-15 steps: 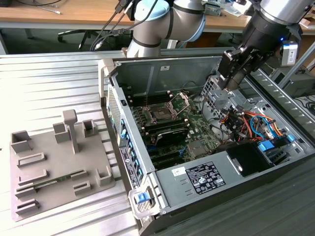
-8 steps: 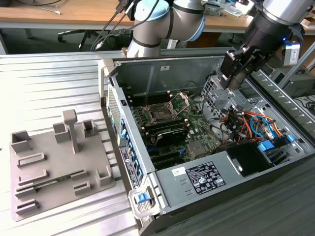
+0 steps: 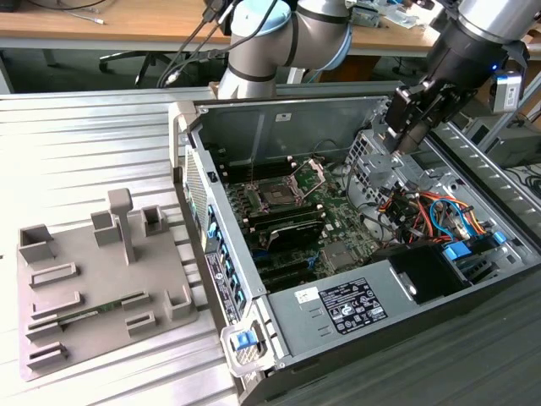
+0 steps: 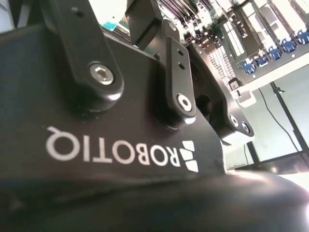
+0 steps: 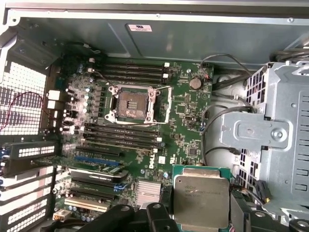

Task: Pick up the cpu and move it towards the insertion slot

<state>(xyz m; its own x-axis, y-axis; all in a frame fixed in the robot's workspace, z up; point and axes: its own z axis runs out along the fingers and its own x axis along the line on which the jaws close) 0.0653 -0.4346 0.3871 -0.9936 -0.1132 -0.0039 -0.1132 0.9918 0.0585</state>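
Exterior view first: my gripper [image 3: 404, 134] hangs above the open case [image 3: 254, 114], off to the view's right of the slot [image 3: 277, 197], so I clear the drive cage. Second wrist view: just my own linkage, board behind. First wrist view: cpu [image 5: 201, 195] sits pinched flat in my closed jaws, well apart from the slot [image 5: 131, 102], whose bracket is flipped open.

so the ribbed metal table [image 3: 84, 144] has the open PC case [image 3: 338, 313] at about 3 o'clock, and a grey fixture plate [image 3: 93, 288] sitting around 8 o'clock.
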